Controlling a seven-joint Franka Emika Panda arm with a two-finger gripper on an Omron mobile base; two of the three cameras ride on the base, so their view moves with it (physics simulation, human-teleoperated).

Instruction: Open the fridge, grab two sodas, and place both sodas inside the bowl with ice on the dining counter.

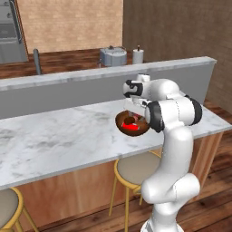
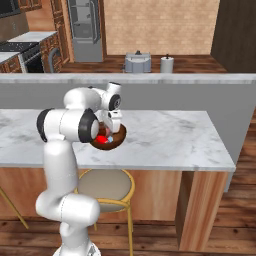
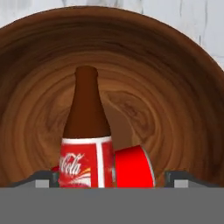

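The dark wooden bowl (image 1: 119,120) (image 2: 119,137) (image 3: 175,87) rests on the marble dining counter (image 1: 54,140) (image 2: 165,135). Inside it lies a slim brown soda bottle (image 3: 86,127) with a red label, and a red can (image 3: 133,168) lies beside it. From the base views the sodas read as a red patch (image 1: 132,128) (image 2: 102,139). My gripper (image 1: 134,115) (image 2: 111,130) (image 3: 111,177) hangs just over the bowl, open, fingertips (image 3: 43,177) spread wide on either side of the sodas. The ice is hidden. The fridge (image 2: 84,30) (image 1: 9,31) stands far back.
A higher grey ledge (image 1: 90,74) (image 2: 165,78) runs behind the counter. Beyond it sit a grey metal pot (image 1: 113,56) (image 2: 137,62) and a white roll (image 1: 137,55) (image 2: 167,64). Stools (image 1: 136,170) (image 2: 106,186) stand under the counter's near edge.
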